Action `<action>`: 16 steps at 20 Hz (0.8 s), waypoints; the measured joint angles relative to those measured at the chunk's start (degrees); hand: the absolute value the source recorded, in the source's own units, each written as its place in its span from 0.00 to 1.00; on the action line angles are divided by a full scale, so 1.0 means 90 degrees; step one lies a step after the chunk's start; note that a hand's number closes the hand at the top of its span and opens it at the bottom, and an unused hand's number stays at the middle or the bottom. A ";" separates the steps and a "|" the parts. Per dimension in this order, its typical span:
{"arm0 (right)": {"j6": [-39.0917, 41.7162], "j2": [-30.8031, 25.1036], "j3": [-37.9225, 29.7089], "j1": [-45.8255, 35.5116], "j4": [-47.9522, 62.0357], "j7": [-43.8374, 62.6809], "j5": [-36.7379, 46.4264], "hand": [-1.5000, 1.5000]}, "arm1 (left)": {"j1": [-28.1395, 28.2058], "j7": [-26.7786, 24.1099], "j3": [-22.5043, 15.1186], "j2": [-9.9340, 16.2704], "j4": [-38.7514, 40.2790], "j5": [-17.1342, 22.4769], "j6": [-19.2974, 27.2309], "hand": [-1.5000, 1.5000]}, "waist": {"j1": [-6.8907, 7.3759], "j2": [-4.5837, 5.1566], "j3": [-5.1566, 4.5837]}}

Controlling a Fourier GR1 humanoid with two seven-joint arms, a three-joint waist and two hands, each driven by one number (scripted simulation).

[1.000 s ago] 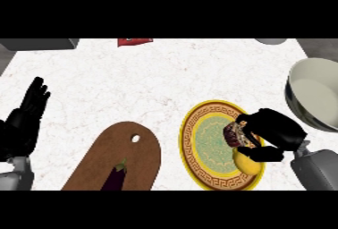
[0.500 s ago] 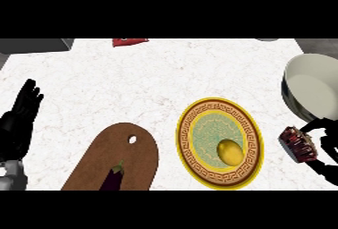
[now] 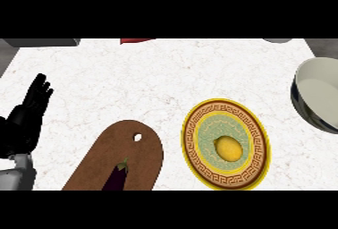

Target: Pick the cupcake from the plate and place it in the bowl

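Left hand (image 3: 30,114): open, fingers up, resting at the counter's left edge, holding nothing. Right hand: out of view. Cupcake: not visible; plate (image 3: 198,134) holds only a lemon (image 3: 228,148). Bowl (image 3: 317,100): far right, apparently empty. Step judged: carry to bowl; next, release inside.

A white marbled bench (image 3: 152,80) is seen from steeply above. A round plate (image 3: 198,134) with a yellow rim and a brown patterned band lies right of centre, and a yellow lemon (image 3: 228,148) rests on its green middle. A brown wooden cutting board (image 3: 125,152) with a small hole near its top lies just left of the plate, and a dark purple eggplant (image 3: 116,178) is set on its lower part. A pale bowl (image 3: 318,99) is cut off by the right edge. The left hand (image 3: 27,114) is shown at the left edge, fingers straight and pointing up. A red object (image 3: 135,40) is partly visible at the top edge.
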 measured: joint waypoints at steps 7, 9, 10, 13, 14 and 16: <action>0.0432 -0.0369 -0.0092 -0.0861 0.1319 0.0213 -0.0345 1.00 | -0.0148 0.0019 -0.0097 -0.0147 0.0038 -0.0153 -0.0043 0.50 | 0.0192 0.0040 0.0007; 0.0240 -0.0300 0.0209 -0.1208 0.1787 0.0153 -0.0116 1.00 | -0.0254 -0.0001 -0.0097 -0.0170 0.0111 -0.0178 -0.0063 0.50 | 0.0232 0.0051 0.0008; 0.0200 -0.0311 0.0308 -0.1352 0.2073 0.0045 -0.0026 1.00 | -0.0272 0.0060 -0.0059 -0.0139 0.0081 -0.0145 -0.0109 0.50 | 0.0246 0.0054 0.0008; -0.0089 -0.0259 0.0744 -0.1890 0.2929 -0.0282 0.0389 1.00 | -0.0362 0.0066 -0.0001 -0.0114 0.0135 -0.0132 -0.0181 0.50 | 0.0286 0.0064 0.0011; -0.0167 -0.0255 0.0777 -0.1967 0.3224 -0.0491 0.0476 1.00 | -0.0327 0.0097 -0.0053 -0.0167 0.0057 -0.0189 -0.0141 0.50 | 0.0286 0.0063 0.0011; -0.0448 -0.0203 0.1031 -0.2325 0.3877 -0.0789 0.0799 1.00 | -0.0279 0.0004 -0.0062 -0.0193 0.0082 -0.0193 -0.0194 0.50 | 0.0322 0.0072 0.0013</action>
